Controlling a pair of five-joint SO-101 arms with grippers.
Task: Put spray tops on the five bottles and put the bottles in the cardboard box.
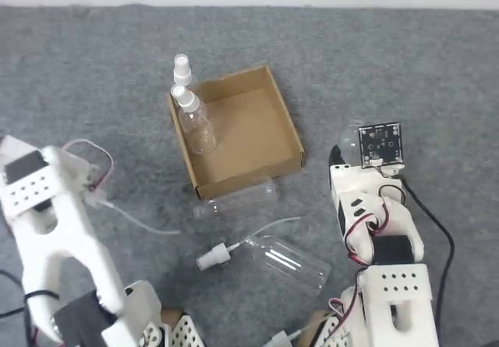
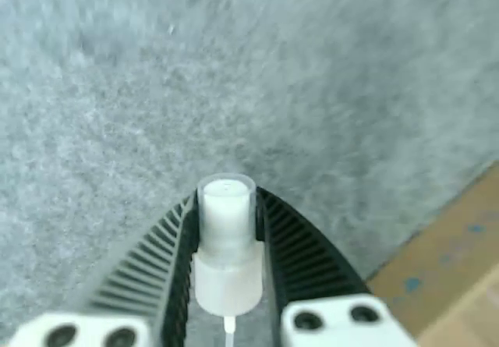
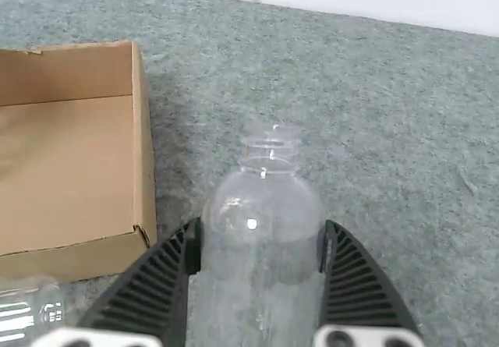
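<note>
our left gripper (image 2: 226, 200) is clamped on a spray top (image 2: 226, 246) over the carpet (image 2: 327, 82), and our right gripper (image 3: 261, 234) is clamped on an open bottle (image 3: 269, 207) near the box (image 3: 70, 168). to do the capping well, we judge that we should keep the bottle steady, line the top's tube (image 2: 229, 330) over the neck (image 3: 271, 148), feed it straight in, then twist down without tilting.

Five bottles (image 1: 199, 132) (image 1: 234, 199) (image 1: 284, 261) (image 3: 265, 230), five spray tops (image 1: 182, 68) (image 1: 181, 95) (image 1: 212, 258) (image 2: 226, 230), one cardboard box (image 1: 234, 179)
</note>
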